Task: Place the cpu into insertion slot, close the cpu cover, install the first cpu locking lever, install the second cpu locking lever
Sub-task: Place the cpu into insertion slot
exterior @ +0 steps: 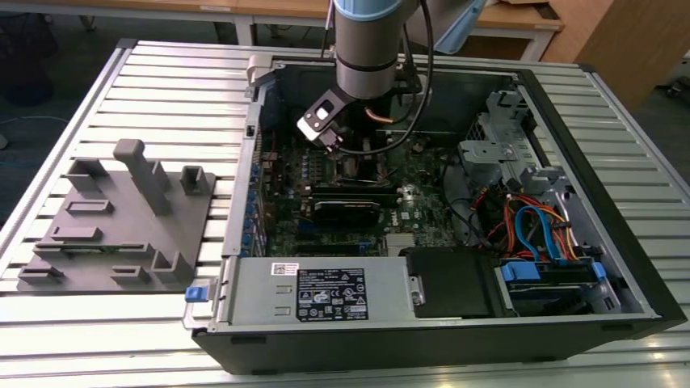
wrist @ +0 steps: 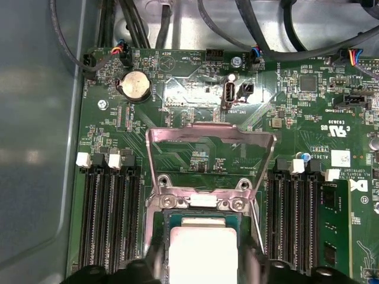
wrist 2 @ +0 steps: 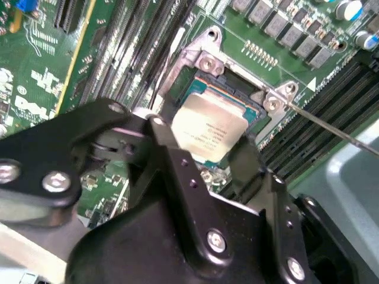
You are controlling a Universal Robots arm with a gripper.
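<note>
Silver-tan cpu (wrist 2: pixel 207 127) clamped between jaws, over insertion slot (wrist 2: pixel 234 89); cpu cover (wrist: pixel 210 131) raised open.

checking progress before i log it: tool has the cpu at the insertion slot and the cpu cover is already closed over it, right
No: the cpu cover is open, tilted up and back off the insertion slot, as the first wrist view shows. The rest holds: the tool has the cpu at the slot.
</note>
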